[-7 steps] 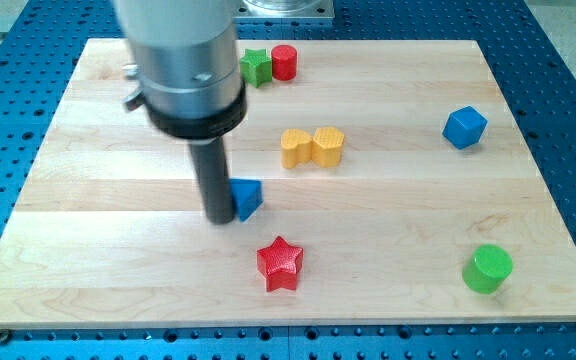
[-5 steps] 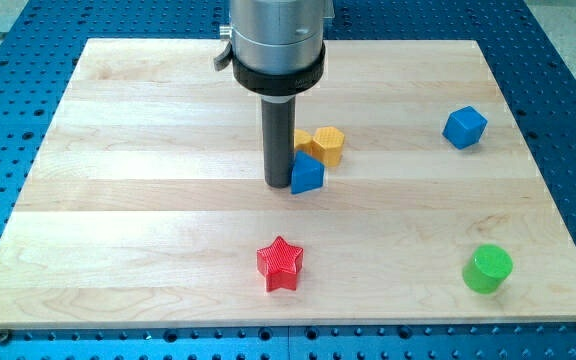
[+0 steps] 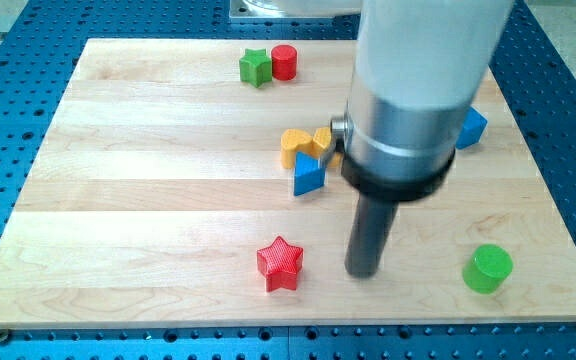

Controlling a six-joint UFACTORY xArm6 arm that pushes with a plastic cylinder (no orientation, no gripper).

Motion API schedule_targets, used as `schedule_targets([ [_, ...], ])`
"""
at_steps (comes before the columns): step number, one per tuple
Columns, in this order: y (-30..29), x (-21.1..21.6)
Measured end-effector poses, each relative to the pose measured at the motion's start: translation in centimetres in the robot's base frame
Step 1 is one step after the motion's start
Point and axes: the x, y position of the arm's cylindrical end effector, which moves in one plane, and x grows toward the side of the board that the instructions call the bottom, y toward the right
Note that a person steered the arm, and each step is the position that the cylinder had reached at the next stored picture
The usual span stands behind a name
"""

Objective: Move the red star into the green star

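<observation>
1. My tip (image 3: 364, 274) rests on the board (image 3: 118, 200) near its bottom edge, right of centre, between the red star (image 3: 280, 264) and the green cylinder (image 3: 488, 269). It stands beside the red star on the star's right, with a clear gap, touching nothing.
2. The arm ends in a bare rod with no fingers, so nothing is open, closed or gripping; it can only push.
3. The red star lies low on the board, close to the bottom edge and about midway along it.
4. The green star (image 3: 255, 67) sits near the top edge, left of centre, with the red cylinder (image 3: 285, 62) touching or just beside it on the right.
5. Between the two stars lies a cluster near the board's middle: two yellow blocks (image 3: 303, 145) side by side and a blue triangular block (image 3: 308, 176) just below them. A blue cube (image 3: 471, 127) shows partly behind the arm toward the right edge.
6. In my judgement the task is hardly begun: the stars are well apart and the whole push remains.
7. The tip would have to come below the red star and drive it up, keeping left of the cluster.
</observation>
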Motion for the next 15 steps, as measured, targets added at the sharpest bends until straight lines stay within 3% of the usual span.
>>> schedule_targets([
  [1, -3.1, 0.8],
  [3, -10.5, -2.8],
  [4, -5.8, -2.1],
  [5, -8.3, 1.6],
  [6, -12.8, 1.9],
  [8, -15.1, -7.6],
  [10, -22.1, -22.3],
  [11, -22.5, -23.1],
  [12, -23.9, -19.2],
  [13, -28.2, -20.0],
  [15, -25.8, -26.2],
])
